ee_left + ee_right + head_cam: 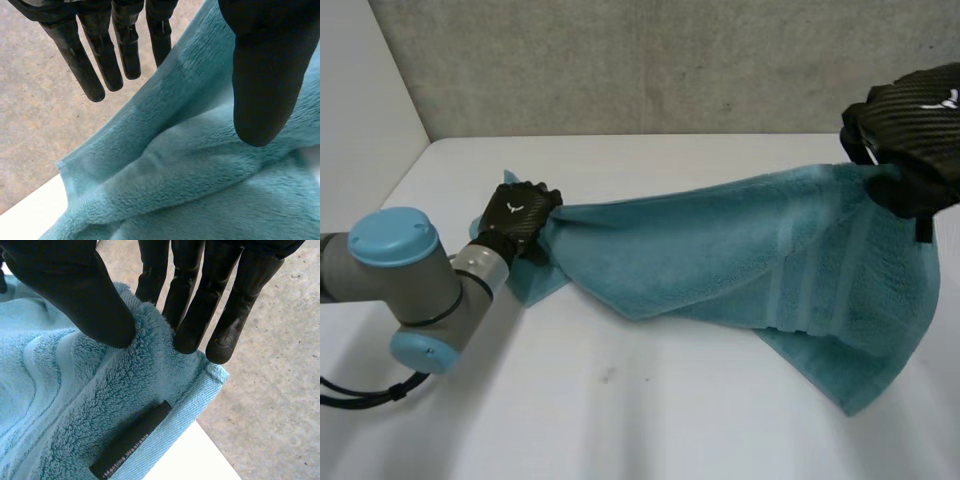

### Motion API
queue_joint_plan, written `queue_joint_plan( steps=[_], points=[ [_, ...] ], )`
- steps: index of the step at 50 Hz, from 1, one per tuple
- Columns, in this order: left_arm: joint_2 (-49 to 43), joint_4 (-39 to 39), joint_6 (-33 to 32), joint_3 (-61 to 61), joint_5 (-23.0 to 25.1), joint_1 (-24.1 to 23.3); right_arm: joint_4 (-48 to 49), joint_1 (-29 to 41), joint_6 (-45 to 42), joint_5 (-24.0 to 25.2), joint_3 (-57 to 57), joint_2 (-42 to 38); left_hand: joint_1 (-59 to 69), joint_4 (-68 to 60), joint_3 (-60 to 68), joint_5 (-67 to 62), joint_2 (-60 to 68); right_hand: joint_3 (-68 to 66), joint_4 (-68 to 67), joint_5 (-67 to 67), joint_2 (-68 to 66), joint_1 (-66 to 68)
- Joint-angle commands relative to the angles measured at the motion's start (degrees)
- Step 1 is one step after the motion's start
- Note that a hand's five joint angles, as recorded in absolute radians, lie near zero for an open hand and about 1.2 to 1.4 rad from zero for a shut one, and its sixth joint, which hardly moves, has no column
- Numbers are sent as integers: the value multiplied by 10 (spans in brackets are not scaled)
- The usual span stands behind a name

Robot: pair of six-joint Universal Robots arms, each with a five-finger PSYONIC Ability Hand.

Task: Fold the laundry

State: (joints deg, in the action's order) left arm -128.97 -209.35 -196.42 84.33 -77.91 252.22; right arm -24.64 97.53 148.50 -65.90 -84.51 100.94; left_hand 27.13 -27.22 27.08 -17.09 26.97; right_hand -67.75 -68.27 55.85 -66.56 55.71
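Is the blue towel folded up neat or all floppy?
Not folded neatly. The towel hangs bunched and sagging between the left hand and the right hand, each pinching one end.

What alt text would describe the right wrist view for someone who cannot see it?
The robot's black right hand pinches a teal terry-cloth towel near its corner, between thumb and fingers. A black label lies along the towel's hem.

Some wording can be read. A black woven label (pixel 131 439) sewn by the hem of the teal towel (pixel 60 405) carries pale lettering that reads 'Machine Washable'. A small white emblem, without letters, stands on the back of the left robot hand (pixel 520 213) and of the right robot hand (pixel 912 115).
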Motion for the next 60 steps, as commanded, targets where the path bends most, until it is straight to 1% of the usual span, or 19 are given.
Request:
queue_joint_plan(
  steps=[1, 11, 15, 18, 20, 23, 25, 27, 29, 30, 36, 38, 39, 42, 43, 47, 51, 54, 60],
  points=[
    [-34, 22, -1, -57, 0, 0, 1, -94, 3, 124, -48, 38, 34, -33, 35, -35, 36, -123, -117, 142, -134, 243],
    [-65, 29, -13, -118, 10, 2, 28, -113, 3, 160, -86, 42, 55, -54, 55, -55, 56, -123, -117, 142, -134, 243],
    [-76, 45, -18, -139, 39, 2, 49, -110, 4, 158, -90, 42, 70, -69, 70, -70, 71, -123, -117, 142, -134, 243],
    [-91, 61, -17, -161, 79, 1, 55, -108, 7, 158, -89, 42, 130, -129, 131, -130, 132, -123, -117, 142, -134, 243],
    [-94, 62, -17, -165, 81, 0, 56, -108, 9, 158, -89, 42, 139, -138, 139, -139, 140, -123, -117, 142, -134, 243],
    [-104, 62, -17, -173, 82, -1, 65, -109, 21, 156, -87, 40, 206, -205, 206, -206, 208, -123, -117, 142, -134, 243],
    [-126, 62, -18, -191, 81, -5, 72, -109, 26, 155, -84, 37, 338, -337, 339, -339, 340, -123, -117, 142, -134, 243],
    [-131, 63, -18, -196, 81, -5, 76, -109, 28, 155, -83, 36, 364, -363, 364, -364, 365, -123, -117, 142, -134, 243],
    [-142, 62, -18, -210, 78, -5, 90, -109, 37, 150, -77, 31, 528, -527, 529, -528, 530, -123, -117, 142, -134, 243],
    [-143, 61, -18, -213, 74, -5, 90, -109, 37, 150, -77, 31, 529, -528, 529, -529, 530, -123, -117, 142, -134, 243],
    [-132, 24, -23, -246, -4, -3, 141, -101, 44, 112, -34, -50, 529, -528, 529, -529, 530, -123, -117, 142, -134, 243],
    [-113, -19, -25, -259, -32, -1, 153, -83, 44, 91, -7, -81, 529, -528, 529, -529, 530, -123, -117, 142, -134, 243],
    [-96, -51, -25, -268, -39, 2, 165, -56, 43, 62, 31, -120, 529, -528, 529, -529, 530, -123, -117, 142, -134, 243],
    [-66, -90, -25, -279, -39, 6, 177, -19, 40, 7, 100, -184, 529, -528, 529, -529, 530, -123, -117, 142, -134, 243],
    [-51, -107, -24, -291, -40, 7, 185, 1, 36, -31, 155, -223, 529, -528, 529, -529, 530, -123, -117, 142, -134, 243],
    [-9, -127, -24, -325, -44, 18, 217, 32, 36, -111, 307, -301, 529, -528, 529, -529, 530, -123, -117, 142, -134, 243],
    [38, -131, -23, -340, -48, 26, 273, 46, 43, -156, 415, -347, 529, -528, 529, -529, 530, -123, -117, 142, -134, 243],
    [70, -131, -19, -329, -51, 26, 313, 58, 50, -165, 421, -354, 529, -528, 529, -529, 530, -123, -117, 142, -134, 243],
    [160, -136, -19, -200, -49, 37, 398, 92, 65, -151, 296, -300, 529, -528, 529, -529, 530, -123, -117, 142, -134, 243]
  ],
)
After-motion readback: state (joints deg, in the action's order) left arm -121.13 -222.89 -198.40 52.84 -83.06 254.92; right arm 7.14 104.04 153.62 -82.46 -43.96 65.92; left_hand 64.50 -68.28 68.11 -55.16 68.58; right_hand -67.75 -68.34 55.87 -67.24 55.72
